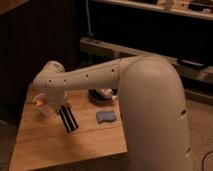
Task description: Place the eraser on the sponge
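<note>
My gripper's fingers, black with pale stripes, hang tilted over the left-middle of the wooden table (45, 150). They sit under the white wrist, shut. The sponge (105, 116), a small blue-grey pad, lies flat on the table a short way to the fingers' right, apart from them. My white arm (100, 75) reaches in from the right and hides the table's far right part.
A dark round dish (100, 95) stands at the back of the table, behind the sponge. A translucent cup with orange contents (39, 103) is at the left, close beside my wrist. Dark shelving runs along the back. The table's front edge is near the bottom.
</note>
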